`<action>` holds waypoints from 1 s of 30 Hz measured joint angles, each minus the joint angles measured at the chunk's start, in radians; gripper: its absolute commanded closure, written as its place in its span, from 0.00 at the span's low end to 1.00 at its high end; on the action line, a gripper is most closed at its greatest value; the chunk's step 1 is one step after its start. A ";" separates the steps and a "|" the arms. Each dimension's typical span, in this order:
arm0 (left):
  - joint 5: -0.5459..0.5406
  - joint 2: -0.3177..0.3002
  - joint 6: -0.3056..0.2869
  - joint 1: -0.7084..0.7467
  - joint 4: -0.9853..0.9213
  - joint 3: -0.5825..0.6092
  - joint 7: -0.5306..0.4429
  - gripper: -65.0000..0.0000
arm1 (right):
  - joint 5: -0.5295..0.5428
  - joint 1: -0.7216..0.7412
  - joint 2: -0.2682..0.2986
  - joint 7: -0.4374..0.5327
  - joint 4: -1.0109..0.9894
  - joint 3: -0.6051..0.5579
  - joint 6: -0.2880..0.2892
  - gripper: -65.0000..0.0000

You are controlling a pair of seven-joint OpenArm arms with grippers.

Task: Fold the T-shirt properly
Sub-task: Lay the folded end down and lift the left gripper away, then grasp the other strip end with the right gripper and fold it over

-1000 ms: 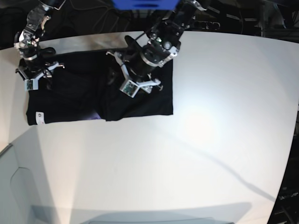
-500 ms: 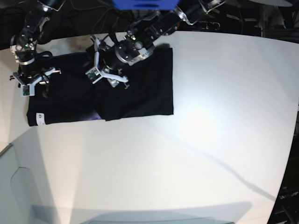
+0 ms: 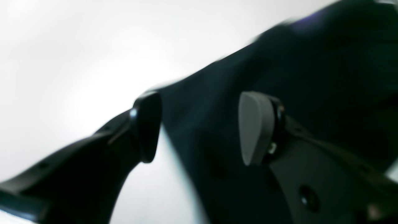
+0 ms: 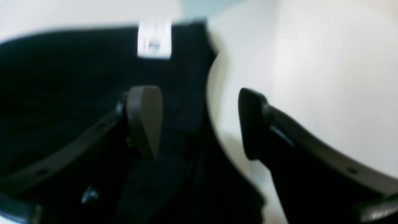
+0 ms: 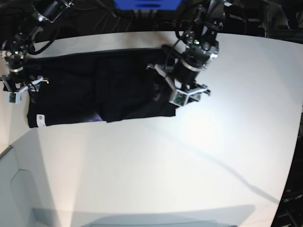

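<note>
Both grippers stand wide and hold nothing: the left gripper (image 5: 188, 94) has swung from the shirt's middle out to its edge on the base view's right, its fingers (image 3: 255, 127) straddling the hem, while the right gripper (image 5: 19, 90) has opened over the opposite edge. This looks like lining up a fresh pinch for the next fold. The shirt (image 5: 94, 90) lies partly folded at the white table (image 5: 189, 165)'s far side, its tag (image 4: 154, 39) near the right gripper; dark clutter lies beyond.

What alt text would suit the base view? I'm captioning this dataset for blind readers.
A black T-shirt lies partly folded across the far side of a white table. The left end effector hangs open over its right edge, and the right end effector hangs open at its left edge, near a small white tag.
</note>
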 measured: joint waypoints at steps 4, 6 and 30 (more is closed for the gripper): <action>-0.003 0.005 0.000 0.023 -0.001 -0.167 -0.005 0.41 | -0.008 0.020 0.011 -0.010 -0.090 0.016 0.000 0.37; -0.009 0.006 0.000 0.034 -0.001 -0.229 -0.002 0.41 | -0.004 0.039 0.011 -0.006 -0.126 0.011 0.000 0.37; -0.373 0.020 0.005 -0.066 -0.270 -0.310 0.002 0.41 | 0.056 0.049 0.032 0.063 -0.256 0.005 -0.003 0.78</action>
